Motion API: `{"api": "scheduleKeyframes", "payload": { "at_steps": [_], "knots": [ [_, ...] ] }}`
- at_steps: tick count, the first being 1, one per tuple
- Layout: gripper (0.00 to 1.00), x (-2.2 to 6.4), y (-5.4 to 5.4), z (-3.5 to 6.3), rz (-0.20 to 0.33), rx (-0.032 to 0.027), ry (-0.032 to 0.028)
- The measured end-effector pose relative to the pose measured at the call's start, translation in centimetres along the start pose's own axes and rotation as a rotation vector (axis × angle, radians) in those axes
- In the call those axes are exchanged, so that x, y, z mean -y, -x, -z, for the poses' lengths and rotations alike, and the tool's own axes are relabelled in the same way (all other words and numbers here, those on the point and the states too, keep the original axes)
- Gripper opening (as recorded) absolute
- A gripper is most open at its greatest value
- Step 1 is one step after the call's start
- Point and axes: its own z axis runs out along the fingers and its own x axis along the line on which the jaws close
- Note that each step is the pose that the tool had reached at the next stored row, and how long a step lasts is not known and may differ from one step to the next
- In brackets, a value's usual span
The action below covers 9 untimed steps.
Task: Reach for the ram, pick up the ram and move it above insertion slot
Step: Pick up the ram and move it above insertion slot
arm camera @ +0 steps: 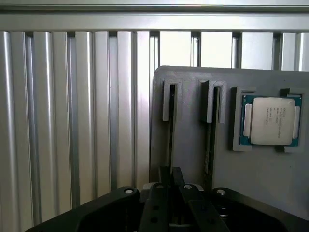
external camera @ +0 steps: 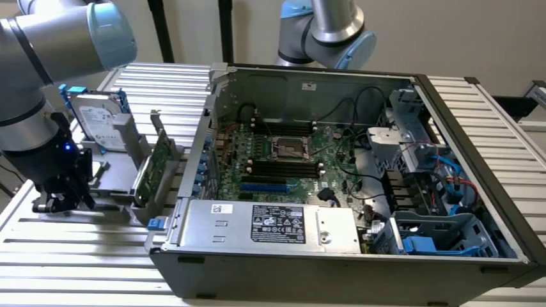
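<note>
The arm is down at the exterior view's left, and the gripper (external camera: pixel 61 199) sits low against the grey holder (external camera: pixel 111 173) on the slatted bench (external camera: pixel 85 256).

In the wrist view, the gripper (arm camera: pixel 171 175) sits right over the ram (arm camera: pixel 171 130). The jaws are drawn in narrow, one finger on each side of the stick's top edge, clamped on it. The ram stands on edge in one of two narrow slots in the grey holder (arm camera: pixel 193 121). It is seen edge-on from here, so it reads as a long, very thin dark strip running straight along the slot. Its face and chips are turned away, and no green shows at this angle. It is seated in the slot, not lifted clear.

The neighbouring slot (arm camera: pixel 212 125) holds another thin dark strip, and I can't tell what it is. Just beside that slot, a processor (arm camera: pixel 271 121) with a silver lid lies flat in its own square pocket.

In the exterior view, the silver hard drive (external camera: pixel 98 118) and the taller green expansion card (external camera: pixel 153 169) stand upright in the same holder. The open computer case (external camera: pixel 341 256) is next door, well apart from the gripper. The black memory slots (external camera: pixel 286 169) on its motherboard (external camera: pixel 333 144) lie beside the processor socket.
</note>
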Motion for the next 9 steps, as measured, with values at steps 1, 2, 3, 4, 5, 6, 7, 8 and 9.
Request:
{"api": "scheduleKeyframes", "payload": {
  "at_steps": [1,2,3,4,5,6,7,8,9],
  "knots": [
    [0.14,0.00,0.0,0.22,0.000,-0.0001,-0.0001],
    [0.14,0.00,0.0,0.48,0.000,-0.0001,-0.0001],
    [0.14,-0.01,0.0,0.84,0.000,-0.0002,0.0000],
    [0.14,-0.02,0.0,1.25,0.000,-0.0002,0.0000],
    [0.14,-0.02,0.0,1.70,0.000,-0.0002,0.0001],
    [0.14,-0.03,0.0,2.15,0.000,-0.0002,0.0002],
    [0.14,-0.02,0.0,2.60,0.000,-0.0003,0.0004],
    [0.14,-0.01,0.0,3.05,0.000,-0.0002,0.0004],
    [0.14,0.02,0.0,3.50,0.000,-0.0001,0.0003]
  ]
}}
